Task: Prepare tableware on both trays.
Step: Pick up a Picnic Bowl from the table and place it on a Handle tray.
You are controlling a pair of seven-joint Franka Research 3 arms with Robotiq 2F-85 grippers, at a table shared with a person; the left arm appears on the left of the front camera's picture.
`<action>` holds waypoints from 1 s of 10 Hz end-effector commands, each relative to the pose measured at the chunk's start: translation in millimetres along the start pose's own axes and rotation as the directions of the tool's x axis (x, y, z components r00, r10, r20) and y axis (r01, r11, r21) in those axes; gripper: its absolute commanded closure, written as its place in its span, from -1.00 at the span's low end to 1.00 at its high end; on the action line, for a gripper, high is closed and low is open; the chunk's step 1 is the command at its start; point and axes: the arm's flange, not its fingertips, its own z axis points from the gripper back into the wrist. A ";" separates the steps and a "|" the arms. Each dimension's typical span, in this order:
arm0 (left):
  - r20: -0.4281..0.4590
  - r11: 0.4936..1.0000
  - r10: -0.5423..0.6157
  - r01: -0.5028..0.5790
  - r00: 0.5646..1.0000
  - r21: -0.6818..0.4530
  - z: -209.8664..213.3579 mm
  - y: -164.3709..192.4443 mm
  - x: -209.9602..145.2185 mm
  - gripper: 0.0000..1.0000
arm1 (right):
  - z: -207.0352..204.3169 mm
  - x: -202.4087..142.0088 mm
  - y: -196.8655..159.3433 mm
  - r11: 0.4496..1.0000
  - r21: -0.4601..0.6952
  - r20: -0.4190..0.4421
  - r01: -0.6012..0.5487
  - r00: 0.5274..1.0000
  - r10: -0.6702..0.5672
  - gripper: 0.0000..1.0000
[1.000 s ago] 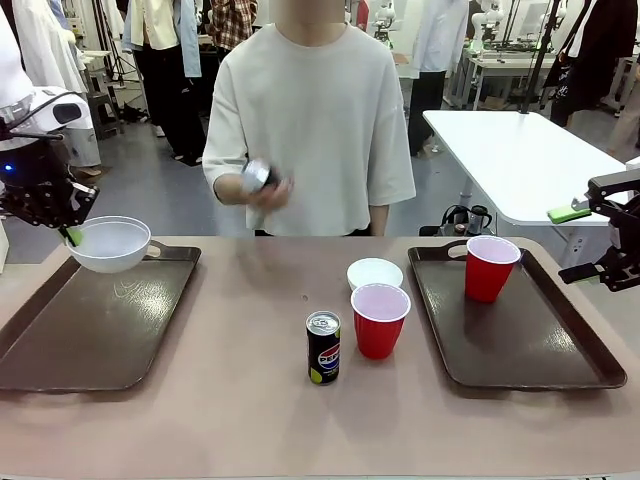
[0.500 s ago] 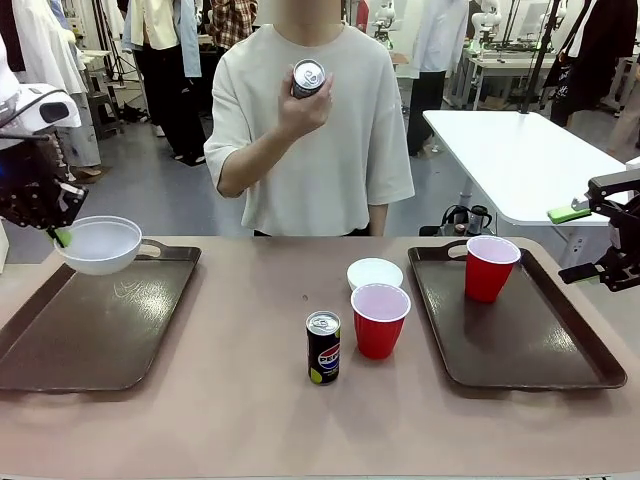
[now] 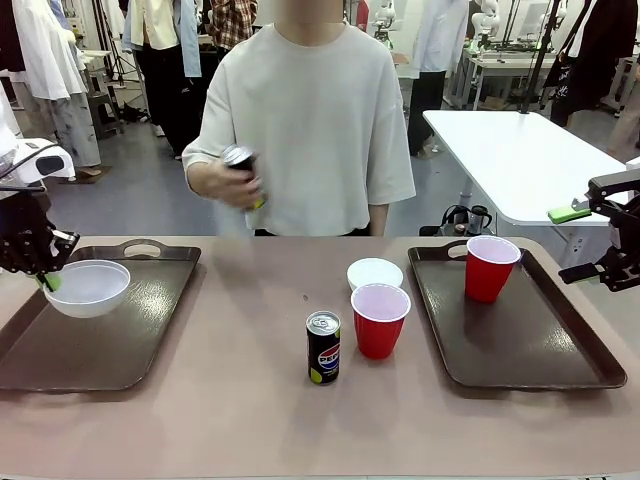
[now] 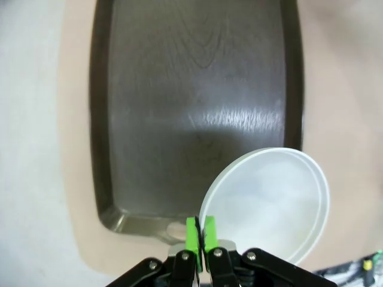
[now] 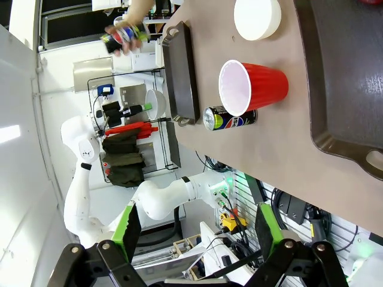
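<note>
Two trays (image 3: 100,340) (image 3: 520,345), two cups (image 3: 380,322) (image 3: 490,270), two bowls (image 3: 85,288) (image 3: 374,272), probably two cans (image 3: 322,348) (image 3: 241,168).

Bright, even indoor light, no hard shadows. In front, a matte pinkish-beige tabletop (image 3: 250,430) spanning the full width of the front view. Beyond it, smooth grey floor (image 3: 150,195) with a dull sheen. At far right, 1 white rectangular table (image 3: 520,160) with a rounded corner, angled away toward the back. Beneath its near end, a dark jug-like item (image 3: 466,218), too small to tell. Farther back on the right, a pale workbench (image 3: 500,62) with black stands rising from it. At back left, hanging garments (image 3: 45,50), mostly white and dark, packed close together on racks above the grey floor.
</note>
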 end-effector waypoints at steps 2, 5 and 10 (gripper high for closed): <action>0.000 1.000 0.000 0.000 1.000 0.000 0.0 0.0 0.0 0.92 | -0.1 -0.1 0.8 1.000 0.009 -0.003 -0.009 1.000 0.009 -1.00; -0.057 0.984 -0.178 0.176 0.982 -0.041 40.0 1.8 -84.4 0.92 | -0.1 -0.1 0.8 1.000 0.009 -0.003 -0.009 1.000 0.009 -1.00; -0.060 0.986 -0.161 0.163 0.985 0.025 44.4 -3.2 -84.3 0.92 | -0.1 -0.1 0.8 1.000 0.009 -0.003 -0.009 1.000 0.009 -1.00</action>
